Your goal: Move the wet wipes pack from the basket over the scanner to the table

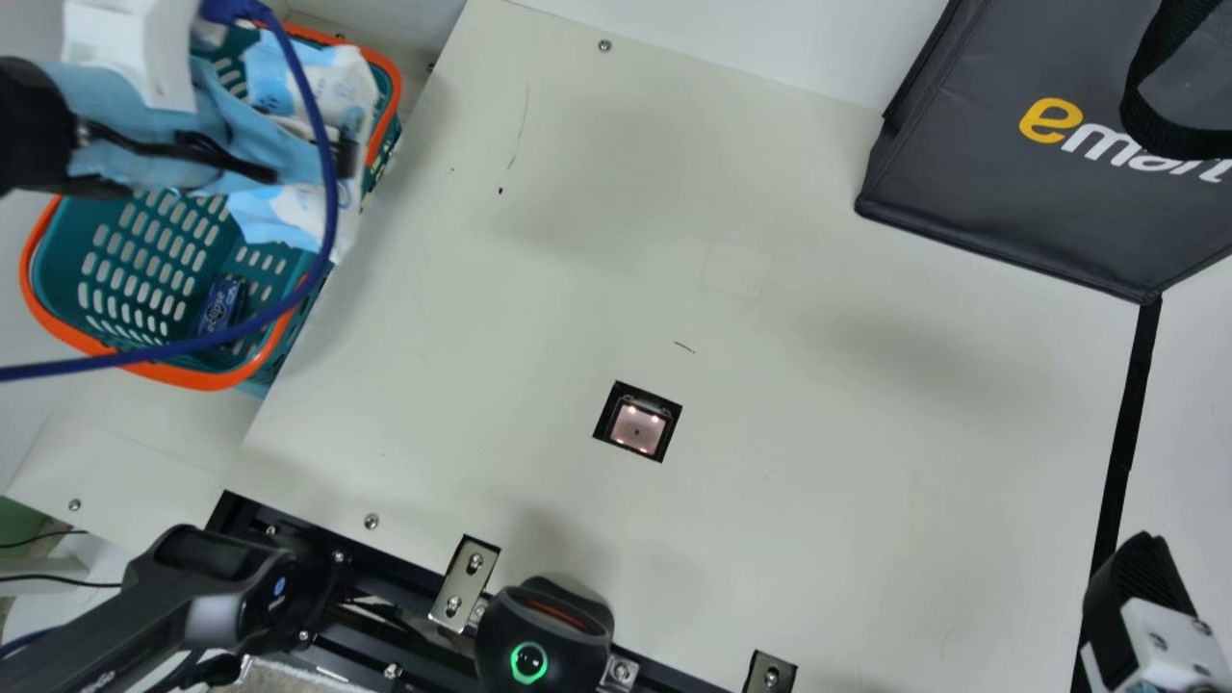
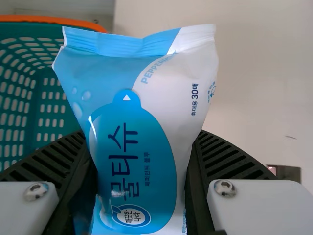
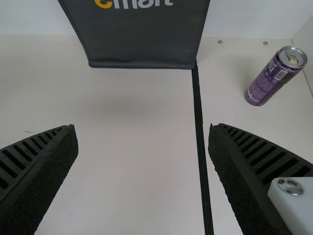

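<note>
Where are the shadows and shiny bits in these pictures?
Main view: soft grey shadows on the table, tiny bright dots in the scanner; left wrist view: small white glints on the wet wipes pack; right wrist view: a faint shadow in front of the dark bag, shine on the purple can.

The robot's left arm (image 1: 34, 125) reaches in from the left edge of the main view, its gripper (image 1: 342, 159) clamped on a load, black ribbed fingers (image 2: 234, 156) pressing from either side. At lower right, the right gripper (image 1: 1141, 577) waits with its own fingers (image 3: 44, 152) spread wide apart.
</note>
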Robot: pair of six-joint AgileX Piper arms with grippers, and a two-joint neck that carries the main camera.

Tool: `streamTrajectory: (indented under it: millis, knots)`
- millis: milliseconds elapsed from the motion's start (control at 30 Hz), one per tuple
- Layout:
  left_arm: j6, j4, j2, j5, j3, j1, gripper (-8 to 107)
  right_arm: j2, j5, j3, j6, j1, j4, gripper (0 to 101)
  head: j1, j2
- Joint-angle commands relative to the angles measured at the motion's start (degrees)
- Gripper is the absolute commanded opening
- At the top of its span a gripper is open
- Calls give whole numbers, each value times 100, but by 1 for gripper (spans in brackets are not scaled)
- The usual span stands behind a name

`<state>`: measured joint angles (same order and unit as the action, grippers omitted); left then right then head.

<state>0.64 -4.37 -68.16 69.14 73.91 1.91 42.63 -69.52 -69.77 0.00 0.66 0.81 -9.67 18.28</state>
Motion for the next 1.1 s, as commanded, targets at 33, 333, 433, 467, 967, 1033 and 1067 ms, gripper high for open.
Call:
streamTrajectory:
  millis: [33, 333, 433, 467, 967, 1033, 1067]
  knots:
    - [-802, 263, -18, 53, 3, -1214, -8, 0, 0, 0, 0, 0, 0, 95, 175, 14]
    - [-2293, 837, -408, 76, 43, -2979, -8, 0, 0, 0, 0, 0, 0, 95, 175, 14]
    - [-2727, 964, -606, 76, 100, -3442, -8, 0, 0, 0, 0, 0, 0, 95, 175, 14]
    - [-2867, 999, -678, 76, 124, -3586, -8, 0, 0, 0, 0, 0, 0, 95, 175, 14]
    - [-4351, 1069, -1755, -115, 104, -4876, -8, 0, 6, 0, 0, 0, 0, 95, 175, 14]
    - [-4455, 1028, -1888, -154, 71, -4952, -8, 0, 6, 0, 0, 0, 0, 95, 175, 14]
    - [-4496, 1010, -1950, -173, 53, -4982, -8, 0, 6, 0, 0, 0, 0, 95, 175, 14]
